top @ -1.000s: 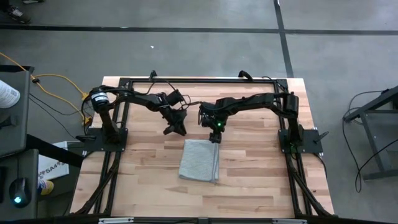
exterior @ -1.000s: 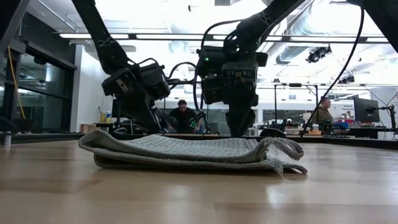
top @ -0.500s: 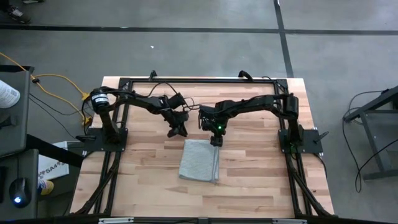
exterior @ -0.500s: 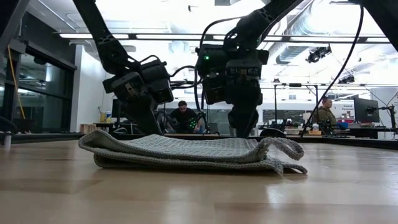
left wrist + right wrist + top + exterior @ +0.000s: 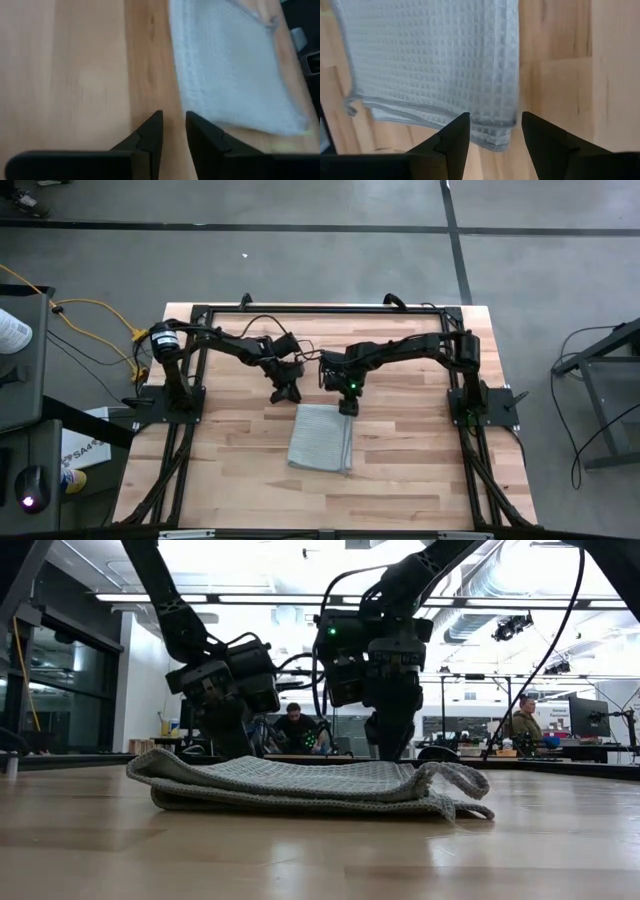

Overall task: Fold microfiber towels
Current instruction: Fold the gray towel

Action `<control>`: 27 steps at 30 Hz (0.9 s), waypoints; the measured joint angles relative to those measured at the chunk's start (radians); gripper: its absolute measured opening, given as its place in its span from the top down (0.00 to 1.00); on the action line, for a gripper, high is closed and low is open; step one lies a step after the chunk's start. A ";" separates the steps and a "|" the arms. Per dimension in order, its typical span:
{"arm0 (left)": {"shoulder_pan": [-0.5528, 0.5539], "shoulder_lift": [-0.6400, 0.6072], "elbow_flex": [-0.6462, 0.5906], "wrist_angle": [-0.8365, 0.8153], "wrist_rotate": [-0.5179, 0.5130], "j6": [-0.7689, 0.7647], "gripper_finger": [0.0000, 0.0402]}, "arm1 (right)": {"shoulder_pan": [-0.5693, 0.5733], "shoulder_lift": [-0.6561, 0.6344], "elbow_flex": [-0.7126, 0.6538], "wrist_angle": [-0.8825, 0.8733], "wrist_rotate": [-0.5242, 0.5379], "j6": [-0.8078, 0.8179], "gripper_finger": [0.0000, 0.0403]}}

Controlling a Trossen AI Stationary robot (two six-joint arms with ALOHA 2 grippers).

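The microfiber towel (image 5: 321,438) lies flat on the wooden table (image 5: 420,470), a little below the middle of the tabletop in the overhead view. It is already doubled over into a neat upright rectangle. The low view shows two or more layers stacked, with a loose lip curling up at one end (image 5: 455,780).

Handling, by judgement: thin, soft and floppy, with a waffle weave that should give the fingers good purchase. It is light, will sag from any single hold and has nothing fragile about it. Best taken at a corner or along the hemmed edge, pinching all layers together. A grip on the top layer alone would likely peel the fold open.

Orientation: the long axis runs from 12 to 6 o'clock on the overhead view, tilted very slightly. The short edge at 12 o'clock faces both arms.

The left gripper (image 5: 283,392) hangs just off the towel's corner at about 11 o'clock, above bare wood. Its fingers (image 5: 150,137) stand a narrow gap apart with nothing between them.

The right gripper (image 5: 347,402) is poised over the towel's corner at 1 o'clock. Its fingers (image 5: 455,137) are partly open to either side of the hem and grasp nothing
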 joint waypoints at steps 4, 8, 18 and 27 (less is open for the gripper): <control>0.000 -0.001 -0.001 -0.002 0.013 0.009 0.79 | -0.022 0.000 0.000 0.026 -0.063 -0.007 0.57; 0.000 -0.001 -0.001 -0.002 0.026 0.010 0.79 | -0.048 -0.001 -0.005 0.037 -0.091 -0.008 0.57; 0.001 -0.001 -0.001 -0.001 0.048 0.027 0.79 | -0.087 -0.002 -0.177 0.285 -0.269 0.087 0.57; 0.063 0.000 -0.002 -0.011 0.110 0.044 0.79 | -0.094 -0.004 -0.231 0.380 -0.322 0.089 0.57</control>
